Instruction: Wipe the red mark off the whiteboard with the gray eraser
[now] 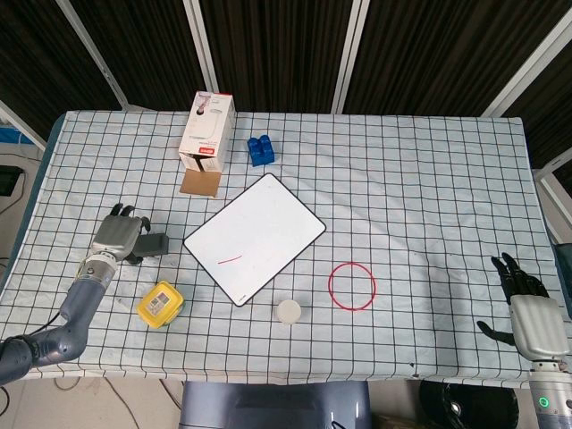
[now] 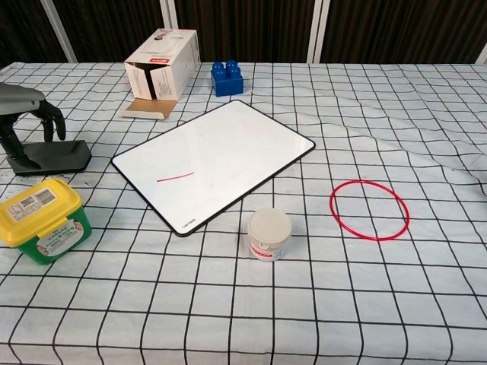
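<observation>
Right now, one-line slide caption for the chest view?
Left hand poised over the gray eraser, beside the whiteboard bearing the red mark.

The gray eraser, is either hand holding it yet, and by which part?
Cannot tell: the left hand is over the gray eraser's left end, fingers curled down; the right hand holds nothing.

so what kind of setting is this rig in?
Probably a lab data-collection bench, not a home: a table under a checked cloth, dark curtain panels on metal framing behind, and unrelated props laid out, such as a whiteboard and a blue brick.
</observation>
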Robot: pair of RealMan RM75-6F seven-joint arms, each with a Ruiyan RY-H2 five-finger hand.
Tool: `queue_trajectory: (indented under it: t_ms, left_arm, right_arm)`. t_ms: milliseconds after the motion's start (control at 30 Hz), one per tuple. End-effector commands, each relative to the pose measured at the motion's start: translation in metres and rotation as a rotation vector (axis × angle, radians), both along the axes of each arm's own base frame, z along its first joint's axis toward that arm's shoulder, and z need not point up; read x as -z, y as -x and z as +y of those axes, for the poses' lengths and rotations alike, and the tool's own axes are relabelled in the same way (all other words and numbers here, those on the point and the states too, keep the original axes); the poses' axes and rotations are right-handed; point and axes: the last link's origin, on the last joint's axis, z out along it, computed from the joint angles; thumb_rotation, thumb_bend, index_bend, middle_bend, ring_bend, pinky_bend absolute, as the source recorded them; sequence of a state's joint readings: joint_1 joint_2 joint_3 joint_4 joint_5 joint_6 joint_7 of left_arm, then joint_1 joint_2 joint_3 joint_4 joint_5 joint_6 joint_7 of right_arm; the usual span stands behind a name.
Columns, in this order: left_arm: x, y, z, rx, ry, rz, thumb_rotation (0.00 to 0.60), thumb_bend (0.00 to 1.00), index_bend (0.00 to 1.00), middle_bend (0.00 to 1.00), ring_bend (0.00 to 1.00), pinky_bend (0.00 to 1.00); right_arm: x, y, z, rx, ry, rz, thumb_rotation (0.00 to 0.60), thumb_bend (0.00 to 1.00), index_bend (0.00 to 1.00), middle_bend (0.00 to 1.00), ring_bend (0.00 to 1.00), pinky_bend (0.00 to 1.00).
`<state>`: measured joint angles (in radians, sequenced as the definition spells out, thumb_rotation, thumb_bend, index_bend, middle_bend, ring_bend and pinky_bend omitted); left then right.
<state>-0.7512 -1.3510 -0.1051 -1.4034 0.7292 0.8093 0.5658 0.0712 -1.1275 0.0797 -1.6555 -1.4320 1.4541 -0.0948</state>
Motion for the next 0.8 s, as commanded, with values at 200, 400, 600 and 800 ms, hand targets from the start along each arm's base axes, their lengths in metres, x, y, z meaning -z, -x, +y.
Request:
queue_trajectory:
  t_ms: [200, 400, 600, 800]
  left_arm:
    - [0.0004, 0.001, 0.0005, 0.011, 0.004, 0.018, 0.6, 0.17, 0.37, 0.39, 0.07, 0.05]
    - [-0.0007, 0.0011, 0.0005, 0.01, 0.007, 0.021, 0.6, 0.21, 0.39, 0.42, 0.08, 0.05]
    - [0.0013, 0.0016, 0.0004, 0.01, 0.015, 0.035, 0.6, 0.21, 0.41, 0.43, 0.08, 0.05]
    - [0.0012, 0.0009, 0.0011, 0.011, 0.012, 0.043, 0.6, 0.23, 0.44, 0.46, 0.09, 0.05]
  right_arm:
    - [-0.0001, 0.0001, 0.0, 0.004, 0.0, -0.002, 0.6, 0.04, 0.0, 0.03, 0.17, 0.2]
    - [0.0005, -0.0002, 0.0, 0.004, -0.004, -0.002, 0.6, 0.04, 0.0, 0.03, 0.17, 0.2]
    - [0.0003, 0.0003, 0.0002, 0.009, -0.006, -0.005, 0.6, 0.04, 0.0, 0.03, 0.17, 0.2]
    - [0.0001, 0.0001, 0.0004, 0.011, -0.007, -0.009, 0.6, 0.04, 0.0, 0.03, 0.17, 0.2]
